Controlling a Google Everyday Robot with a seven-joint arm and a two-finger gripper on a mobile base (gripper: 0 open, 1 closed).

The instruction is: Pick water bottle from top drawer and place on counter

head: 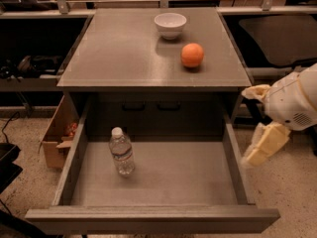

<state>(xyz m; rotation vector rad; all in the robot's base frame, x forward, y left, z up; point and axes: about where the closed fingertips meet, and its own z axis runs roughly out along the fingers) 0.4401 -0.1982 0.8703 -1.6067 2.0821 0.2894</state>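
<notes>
Drawer edges frame everything here: the top drawer (pixel 148 218) stands pulled out beneath the bench (pixel 124 48). Its long front panel is nearest the camera, and its low side walls run back under the bench's thin front edge. The water bottle (pixel 122 151) sits in the left half of the drawer floor, seemingly upright. It is near the left wall without touching it and well apart from the front panel. Bare grey floor spreads from the bottle across to the right wall.

On the bench a white bowl (pixel 170 25) rests near the back edge, and an orange (pixel 192 55) lies apart from it, closer to the front and a little right. The left and front parts of the bench top lie bare.

The pincer (pixel 251 125) hangs outside the drawer, just beyond its right wall and below the bench's front right corner. Its two pale fingers are spread wide, one up by the bench corner and one lower beside the drawer wall, gripping nothing. A brown cardboard box (pixel 54 133) stands on the floor by the drawer's left side
</notes>
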